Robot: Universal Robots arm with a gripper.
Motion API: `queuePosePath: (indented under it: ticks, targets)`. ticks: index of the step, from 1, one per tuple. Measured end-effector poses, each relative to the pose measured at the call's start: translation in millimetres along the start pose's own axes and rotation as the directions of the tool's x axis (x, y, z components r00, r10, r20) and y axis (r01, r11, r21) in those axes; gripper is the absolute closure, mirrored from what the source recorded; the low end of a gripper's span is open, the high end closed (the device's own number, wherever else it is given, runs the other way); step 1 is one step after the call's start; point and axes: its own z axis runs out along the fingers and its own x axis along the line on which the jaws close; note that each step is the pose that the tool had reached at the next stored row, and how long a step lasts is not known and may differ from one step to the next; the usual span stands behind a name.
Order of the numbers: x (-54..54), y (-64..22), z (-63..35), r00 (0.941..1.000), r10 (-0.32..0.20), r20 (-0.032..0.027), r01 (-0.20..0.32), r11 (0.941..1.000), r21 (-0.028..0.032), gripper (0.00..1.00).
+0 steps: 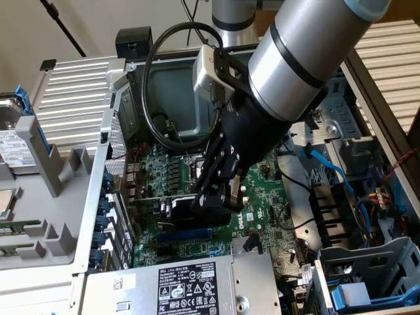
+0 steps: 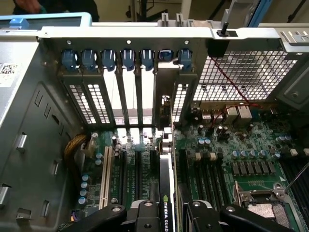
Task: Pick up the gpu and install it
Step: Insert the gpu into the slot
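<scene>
Evidently the gpu (image 2: pixel 165 195) has been picked up and is clamped edge-on between the fingers (image 2: pixel 145 215), held low over the motherboard (image 2: pixel 241 145) inside the computer case (image 2: pixel 29 121) (bracket toward the rear slot openings (image 2: pixel 128 104)), while full seating cannot be confirmed.

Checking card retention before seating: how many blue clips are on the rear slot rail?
7 blue clips, side by side in one row along the metal rail. None seems hidden.

Daylight glares through the rear slots (image 2: pixel 126 104), case interior (image 2: pixel 38 145) dim
</scene>
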Motion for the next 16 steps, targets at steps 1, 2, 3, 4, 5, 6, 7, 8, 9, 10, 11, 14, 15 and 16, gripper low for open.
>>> queuePosePath:
  ticks: [1,2,3,4,5,6,7,8,9,10,11,14,15,16]
  targets:
    - [0.1,0.1,0.2,1.0000,0.000,0.0001,0.000,1.0000,-0.0001,0.74]
    - [0.3,0.4,0.5,1.0000,0.000,0.0003,0.000,1.0000,-0.0002,0.74]
    - [0.4,0.9,0.8,1.0000,0.000,0.0003,0.000,1.0000,-0.0003,0.74]
    - [0.5,1.1,0.9,1.0000,0.000,0.0003,0.000,1.0000,-0.0007,0.74]
    - [0.5,1.1,0.9,1.0000,0.000,0.0002,0.000,1.0000,-0.0017,0.74]
    - [0.5,1.2,0.9,1.0000,0.000,0.0002,0.000,1.0000,-0.0027,0.74]
    - [0.5,1.2,0.9,1.0000,0.000,0.0002,0.000,1.0000,-0.0029,0.74]
    - [0.5,1.2,0.9,1.0000,0.000,0.0002,0.000,1.0000,-0.0030,0.74]
    - [0.5,1.2,0.9,1.0000,0.000,0.0002,0.000,1.0000,-0.0033,0.74]
    - [0.5,1.1,0.9,1.0000,0.000,0.0001,0.000,1.0000,-0.0035,0.74]
    - [0.5,1.2,0.9,1.0000,0.000,0.0002,0.000,1.0000,-0.0035,0.74]
    - [0.2,1.0,1.0,1.0000,0.000,-0.0001,0.000,1.0000,-0.0035,0.74]
    - [0.0,1.1,1.0,1.0000,-0.001,-0.0005,0.001,1.0000,-0.0035,0.74]
    - [-0.3,1.1,1.0,1.0000,-0.001,-0.0008,0.001,1.0000,-0.0036,0.74]
